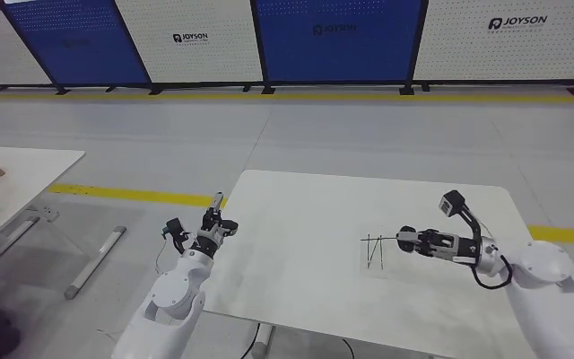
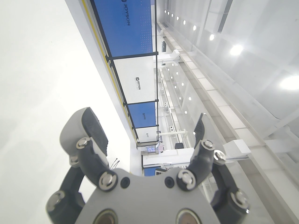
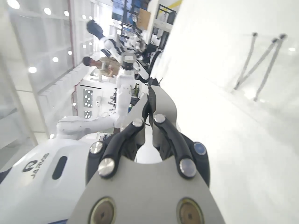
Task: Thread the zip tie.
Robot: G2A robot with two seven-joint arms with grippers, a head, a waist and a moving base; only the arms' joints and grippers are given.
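Three thin black zip ties (image 1: 375,250) lie crossed on the white table (image 1: 305,269), right of its middle; the right wrist view shows these zip ties (image 3: 257,66) flat on the surface. My right gripper (image 1: 403,239) sits low, just to the right of them, holding another one. Its fingers (image 3: 161,99) are shut together on that thin black tie. My left gripper (image 1: 215,212) is at the table's left edge, far from the ties. It stands open (image 2: 147,131), empty, and pointing level toward the back; the zip ties (image 2: 115,163) show tiny beyond its finger.
Another white table (image 1: 27,175) stands at the far left, across a gap of floor. Blue and white partition panels (image 1: 341,40) line the back, behind a yellow floor line (image 1: 134,193). Bare tabletop lies between the two arms.
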